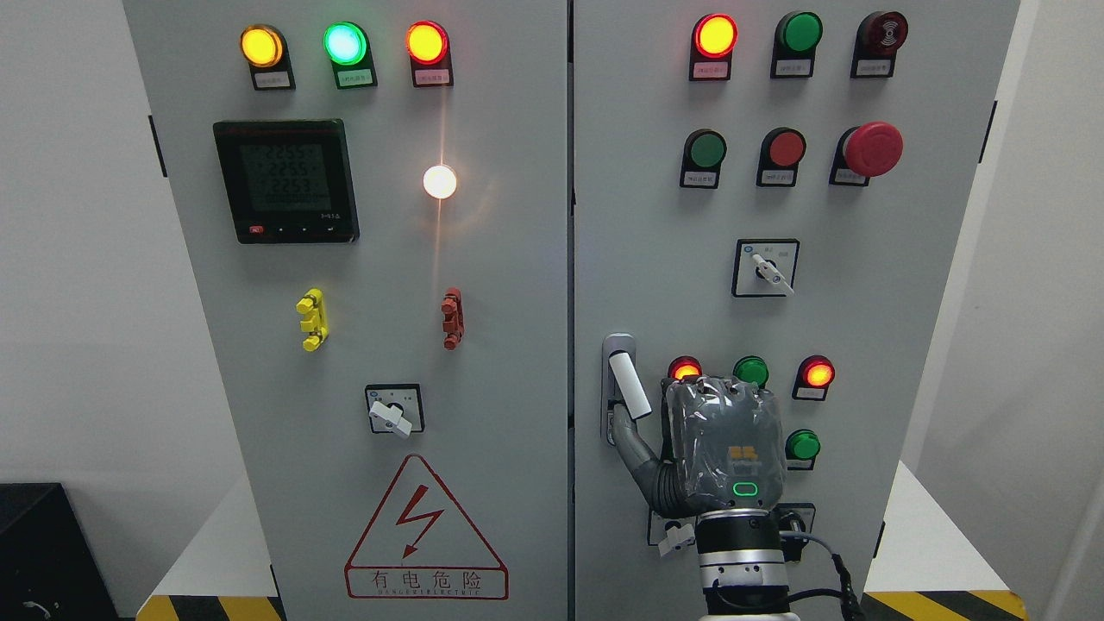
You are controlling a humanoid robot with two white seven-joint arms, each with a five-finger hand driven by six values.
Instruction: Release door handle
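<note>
On the right door, right hand (720,448) seemingly touches door handle (628,385).

Single head view, straight-on and level, close to grey cabinet (483,259); right hand (720,448) near, low right of centre.

At your 10 o'clock the digital meter (285,181) sits on the left panel, with yellow (261,46), green (345,43) and orange lamps (427,42) lit above it. A white lamp (439,181) glows near 12. Yellow (311,319) and red clips (452,318) sit just left of centre, a rotary switch (394,410) and the red warning triangle (425,533) toward 7. At 2 o'clock you've got the red mushroom button (873,148); a selector switch (766,268) is at 3.
</note>
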